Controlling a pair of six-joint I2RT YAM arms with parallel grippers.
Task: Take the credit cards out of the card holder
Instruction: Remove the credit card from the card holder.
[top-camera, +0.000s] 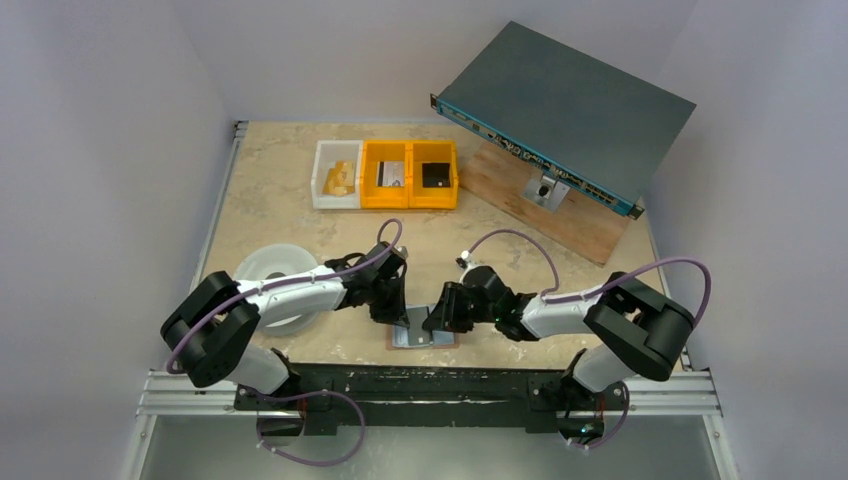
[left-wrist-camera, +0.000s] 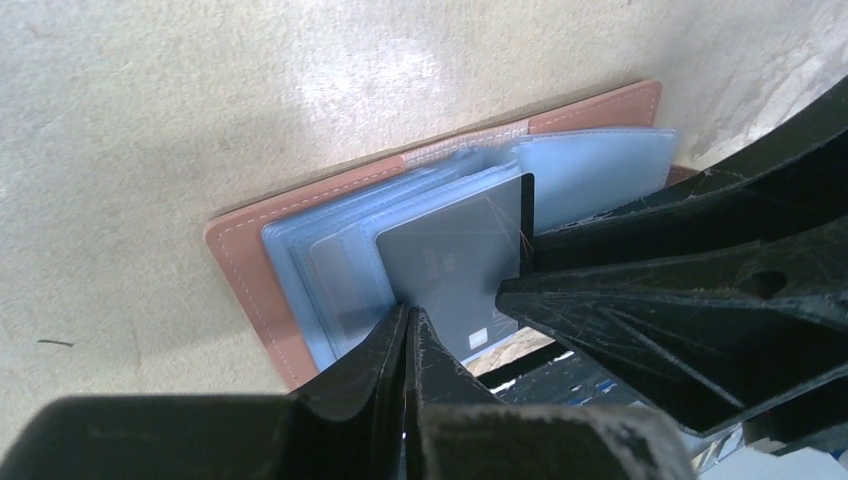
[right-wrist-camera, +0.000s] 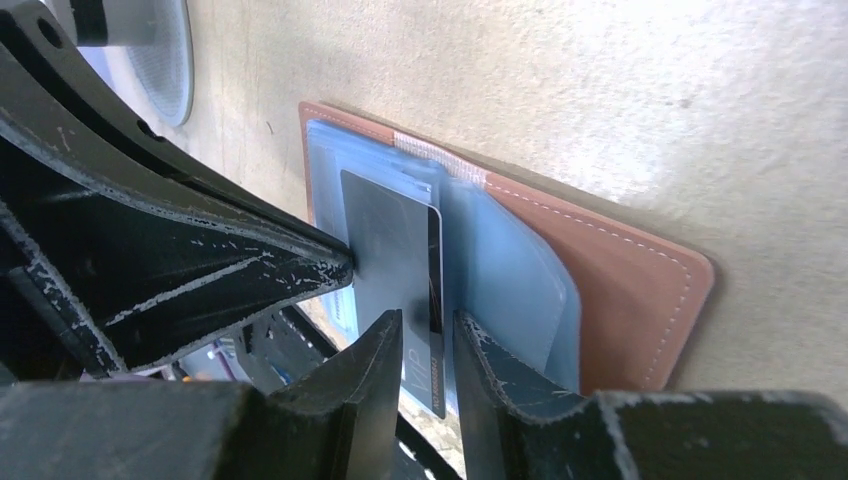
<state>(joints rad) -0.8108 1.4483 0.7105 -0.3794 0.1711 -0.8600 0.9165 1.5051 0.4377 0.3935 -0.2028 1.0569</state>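
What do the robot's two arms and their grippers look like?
The left arm and right arm have black joints and whitish link shells, each with a looping purple cable. The left gripper and right gripper have black wedge-shaped fingers, scuffed with pale scratches.

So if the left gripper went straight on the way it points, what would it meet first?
The grey card: the shut left gripper points at its near edge and seems to touch it. The holder lies behind.
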